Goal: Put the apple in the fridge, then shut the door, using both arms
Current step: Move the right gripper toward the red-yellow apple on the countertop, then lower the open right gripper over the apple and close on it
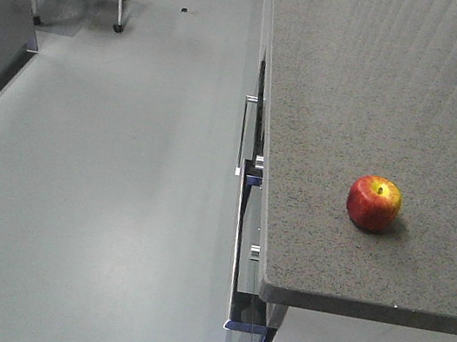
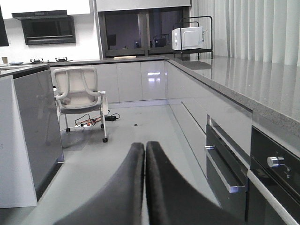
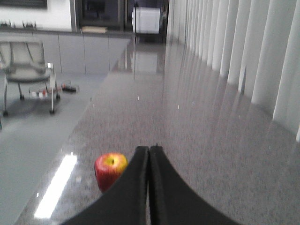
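1. The apple [image 1: 373, 203] is being shown sitting upright on the speckled grey counter [image 1: 384, 92]. It's near the front edge, with the stem and yellow patch facing up. In the front view nothing is being pressed against it.
2. The right gripper [image 3: 149, 149] is being held closed, with the black fingers [image 3: 133, 190] pressed tip to tip. Nothing is being pinched between them.
3. In the right wrist view the apple is being partly covered by the left-hand finger. It's lying on the counter just left of the closed tips and lower in the picture. So it's outside the jaws, not between them.
4. The left gripper [image 2: 145, 146] is being held closed too, and nothing is being carried in it. It's being hung out over the grey floor [image 2: 140, 124] of the aisle, beside the drawer fronts [image 2: 225, 140].
5. That left gripper is being pointed down the aisle toward a white office chair [image 2: 79, 96].
6. Background stuff: a white microwave [image 2: 187, 37] is being propped on a black rack at the far end of the counter. An oven knob [image 2: 275, 161] is being caught at the right edge of the left wrist view.
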You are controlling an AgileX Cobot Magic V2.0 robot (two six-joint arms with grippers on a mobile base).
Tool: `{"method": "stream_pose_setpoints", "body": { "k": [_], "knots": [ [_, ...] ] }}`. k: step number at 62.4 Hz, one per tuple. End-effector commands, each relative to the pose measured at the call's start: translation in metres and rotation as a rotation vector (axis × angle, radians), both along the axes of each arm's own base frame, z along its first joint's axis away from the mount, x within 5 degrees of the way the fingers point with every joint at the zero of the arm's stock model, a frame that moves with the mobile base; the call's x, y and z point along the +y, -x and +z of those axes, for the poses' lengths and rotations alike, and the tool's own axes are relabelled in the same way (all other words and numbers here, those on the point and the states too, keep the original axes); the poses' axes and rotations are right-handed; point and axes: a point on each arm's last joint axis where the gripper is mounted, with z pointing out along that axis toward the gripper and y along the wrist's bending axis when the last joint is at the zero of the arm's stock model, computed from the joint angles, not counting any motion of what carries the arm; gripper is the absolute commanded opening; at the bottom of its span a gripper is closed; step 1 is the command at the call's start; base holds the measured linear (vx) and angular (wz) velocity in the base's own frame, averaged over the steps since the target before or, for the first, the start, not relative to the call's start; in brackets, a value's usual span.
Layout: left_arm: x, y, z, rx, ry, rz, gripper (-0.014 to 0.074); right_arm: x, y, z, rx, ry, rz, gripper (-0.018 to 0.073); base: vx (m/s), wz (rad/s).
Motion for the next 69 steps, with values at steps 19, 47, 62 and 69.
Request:
{"method": "stream_pose_setpoints", "body": {
  "k": [19, 47, 62, 69],
  "knots": [
    [0.000, 0.001, 0.001, -0.070, 0.013, 0.003, -0.0006, -0.001, -0.061, 0.014, 0.270, 0.021, -0.008, -0.0003, 0.00, 0.00],
    [0.000, 0.001, 0.001, -0.070, 0.013, 0.003, -0.0006, 0.000, -0.110, -0.019, 0.505, -0.004, 0.000, -0.0003, 0.00, 0.00],
    [0.000, 0.001, 0.001, -0.070, 0.013, 0.003, -0.0006, 0.001, -0.126, -0.033, 0.586, 0.030, 0.022, 0.0132, 0.00, 0.00],
    [0.000, 0.001, 0.001, -0.070, 0.013, 0.003, -0.0006, 0.001, -0.132, -0.039, 0.621, 0.058, 0.035, 0.0298, 0.00, 0.00]
  ]
}}
